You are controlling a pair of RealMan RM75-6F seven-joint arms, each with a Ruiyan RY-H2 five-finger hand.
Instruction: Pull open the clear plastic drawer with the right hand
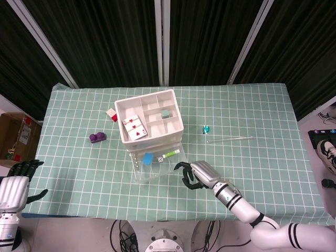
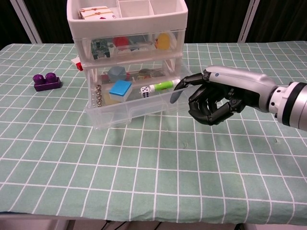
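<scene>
A white drawer unit [image 1: 149, 122] [image 2: 125, 24] stands mid-table with an open compartment tray on top. Its bottom clear plastic drawer [image 1: 155, 164] [image 2: 132, 106] is pulled out toward me. Inside lie a blue block [image 2: 120, 89], a die [image 2: 144, 92] and a green marker [image 2: 163, 86]. My right hand [image 1: 199, 174] [image 2: 216, 98] is at the drawer's front right corner. Its forefinger touches the rim there, and its other fingers are curled in. My left hand [image 1: 16, 186] hangs off the table's near left corner, holding nothing, fingers apart.
A purple brick [image 1: 97, 137] [image 2: 46, 81] and a small red-and-white piece [image 1: 111, 114] lie left of the unit. A teal object [image 1: 206, 128] and a clear rod [image 1: 229, 139] lie to its right. The table's front edge runs just behind my right wrist.
</scene>
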